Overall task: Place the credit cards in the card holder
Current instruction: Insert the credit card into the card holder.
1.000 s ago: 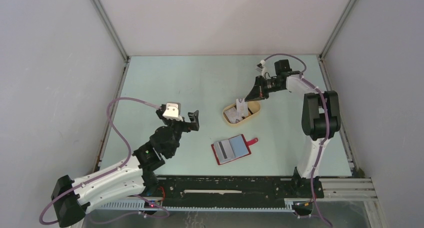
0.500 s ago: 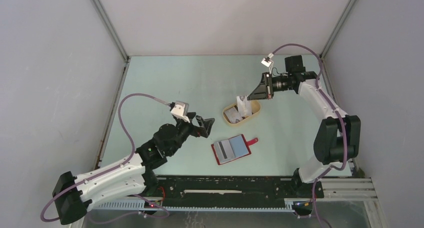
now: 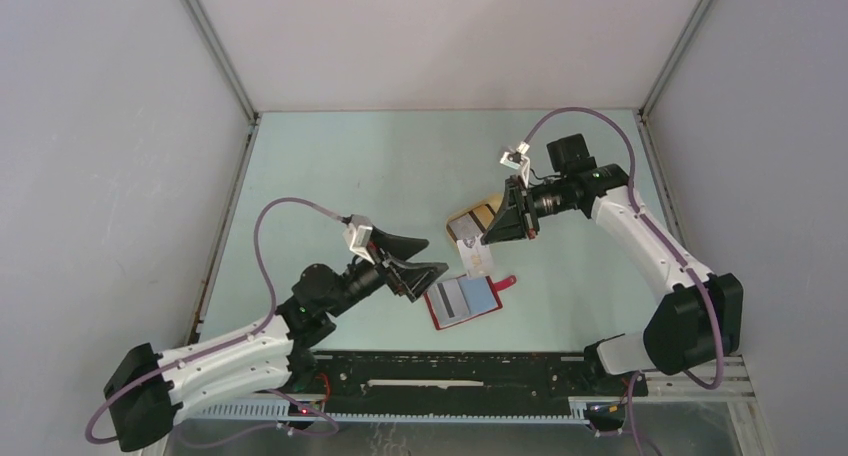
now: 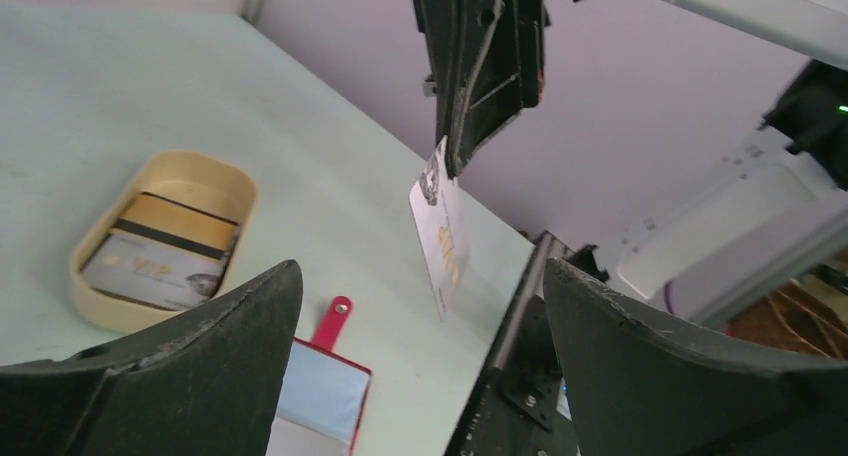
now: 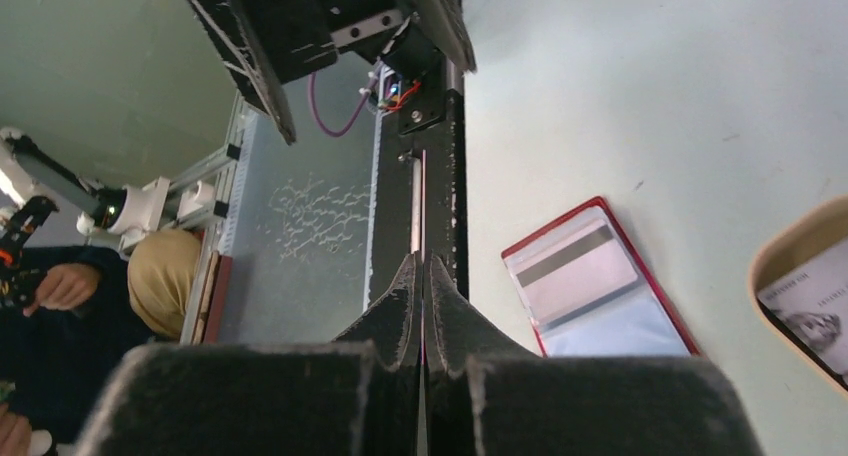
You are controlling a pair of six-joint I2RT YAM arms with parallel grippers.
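The red card holder [image 3: 463, 302] lies open on the table, a striped credit card [image 5: 575, 269] in its clear pocket. My right gripper [image 3: 488, 237] is shut on a whitish credit card [image 3: 474, 256] that hangs in the air just above and behind the holder. In the left wrist view this card [image 4: 441, 232] dangles upright from the right fingers [image 4: 480, 66]. More credit cards [image 4: 160, 259] lie in the beige tray [image 4: 225, 186]. My left gripper [image 3: 418, 263] stands open just left of the holder [image 4: 322, 388], with nothing between its fingers.
The beige oval tray [image 3: 487, 212] sits behind the holder, partly covered by my right gripper. The black base rail [image 3: 450, 371] runs along the near table edge. Grey walls close in the left, right and back sides.
My right gripper has lifted a card out of the tray and carried it towards the holder. My left arm has swung right, its open gripper now beside the holder.
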